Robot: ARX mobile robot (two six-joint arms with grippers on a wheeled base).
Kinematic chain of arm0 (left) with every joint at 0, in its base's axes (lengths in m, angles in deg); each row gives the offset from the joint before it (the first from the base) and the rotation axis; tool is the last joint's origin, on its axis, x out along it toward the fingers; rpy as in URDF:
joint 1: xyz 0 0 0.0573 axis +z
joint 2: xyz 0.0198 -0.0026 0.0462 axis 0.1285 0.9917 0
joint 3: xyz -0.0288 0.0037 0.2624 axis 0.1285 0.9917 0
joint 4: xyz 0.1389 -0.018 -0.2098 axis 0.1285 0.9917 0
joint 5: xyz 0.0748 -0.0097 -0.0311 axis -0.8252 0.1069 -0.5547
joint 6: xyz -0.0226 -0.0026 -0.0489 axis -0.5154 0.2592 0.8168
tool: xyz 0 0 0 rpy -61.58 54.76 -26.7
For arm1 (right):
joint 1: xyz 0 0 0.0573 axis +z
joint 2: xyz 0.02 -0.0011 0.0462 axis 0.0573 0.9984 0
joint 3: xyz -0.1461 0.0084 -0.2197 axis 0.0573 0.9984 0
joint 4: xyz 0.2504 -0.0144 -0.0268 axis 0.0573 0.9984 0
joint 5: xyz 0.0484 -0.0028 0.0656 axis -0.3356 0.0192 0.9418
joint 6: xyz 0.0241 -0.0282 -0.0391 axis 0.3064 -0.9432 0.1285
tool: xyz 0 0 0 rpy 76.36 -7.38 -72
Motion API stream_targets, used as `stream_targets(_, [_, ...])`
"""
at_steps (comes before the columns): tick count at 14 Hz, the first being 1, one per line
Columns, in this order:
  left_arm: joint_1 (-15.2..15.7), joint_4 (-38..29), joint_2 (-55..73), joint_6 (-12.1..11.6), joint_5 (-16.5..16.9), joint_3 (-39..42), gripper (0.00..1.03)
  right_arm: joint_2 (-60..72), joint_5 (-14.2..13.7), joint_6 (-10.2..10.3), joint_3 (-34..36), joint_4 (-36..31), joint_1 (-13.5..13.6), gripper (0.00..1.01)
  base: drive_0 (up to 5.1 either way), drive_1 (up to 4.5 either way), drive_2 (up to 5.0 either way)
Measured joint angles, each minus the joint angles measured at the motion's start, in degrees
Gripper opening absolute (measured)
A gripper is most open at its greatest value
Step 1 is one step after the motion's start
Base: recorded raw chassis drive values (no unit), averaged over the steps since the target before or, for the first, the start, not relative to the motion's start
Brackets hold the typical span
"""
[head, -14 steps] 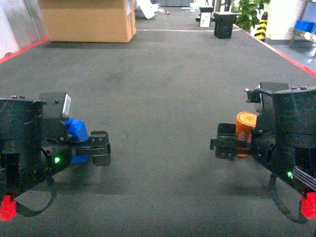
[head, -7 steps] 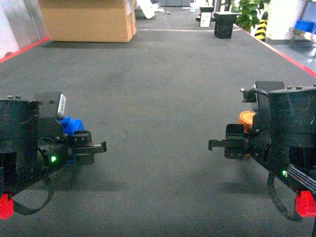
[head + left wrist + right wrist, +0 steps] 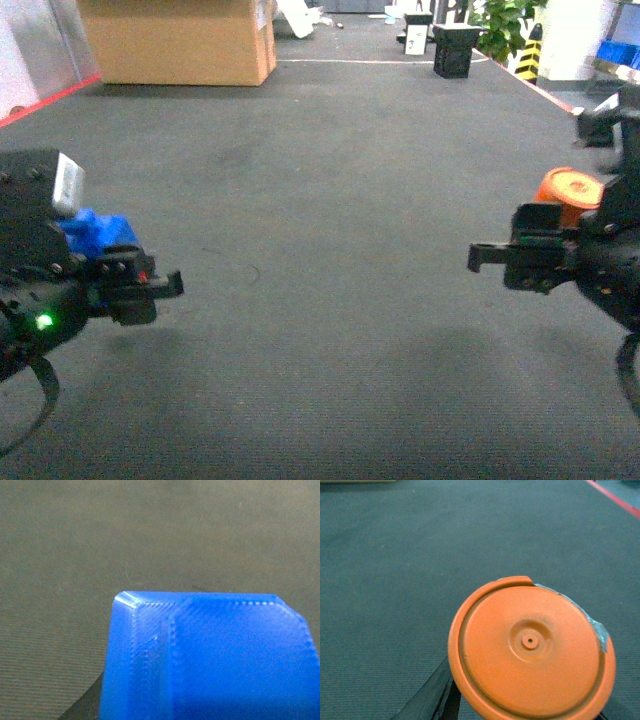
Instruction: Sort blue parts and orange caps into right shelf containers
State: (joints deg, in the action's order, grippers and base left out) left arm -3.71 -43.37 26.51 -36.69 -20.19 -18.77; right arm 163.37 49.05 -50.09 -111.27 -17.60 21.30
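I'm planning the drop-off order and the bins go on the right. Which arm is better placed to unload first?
Probably the right. The right gripper already sits on the right side of the head view, holding the orange cap. The left gripper holds the blue part on the far left. No bin is clearly in view, so this is tentative.

The left gripper point(image 3: 165, 287) juts out over dark floor point(image 3: 320, 230), a blue part point(image 3: 97, 233) sitting just behind its jaws. Opposite, well apart, the right gripper point(image 3: 487, 257) faces it, an orange cap point(image 3: 568, 190) just behind and above. Far beyond the left gripper stands a cardboard box point(image 3: 178, 40).
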Motion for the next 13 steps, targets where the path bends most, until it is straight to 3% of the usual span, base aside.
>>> stream_targets(2, [-1.6, 0.0, -12.9, -1.6, -2.2, 6.7, 0.43, -11.4, -1.3, -0.6, 8.6, -1.0, 0.0, 0.44, 0.0, 0.00, 0.0])
stream_targets(4, [-4.0, 2.5, -27.7, -3.4, -6.3, 13.2, 0.43, -25.3, -3.4, -0.8, 17.0, 2.1, 0.2, 0.44, 0.0, 0.00, 0.0])
stream_targets(6, [-6.4, 7.9, -43.5, -4.8, -12.0, 18.4, 0.43, -40.4, -7.3, -1.8, 22.0, 8.1, 3.7, 0.44, 0.0, 0.00, 0.0])
stream_targets(9, [-7.8, 22.2, -68.2, -5.0, -18.2, 22.3, 0.43, -58.4, -13.4, -5.4, 23.4, 15.5, 8.9, 0.44, 0.0, 0.00, 0.0])
stream_targets(11, [-10.6, 30.9, -81.6, -5.2, -20.0, 22.3, 0.43, -64.4, -16.5, -6.3, 23.8, 17.3, 11.2, 0.44, 0.0, 0.00, 0.0])
stream_targets(12, [-10.6, 30.1, -82.8, -5.0, -19.5, 22.2, 0.43, -63.0, -20.1, -7.4, 24.0, 17.3, 13.3, 0.44, 0.0, 0.00, 0.0])
stream_targets(13, [-10.6, 30.9, -82.3, -5.0, -19.2, 22.2, 0.43, -62.1, -20.1, -8.4, 24.4, 17.7, 14.0, 0.44, 0.0, 0.00, 0.0])
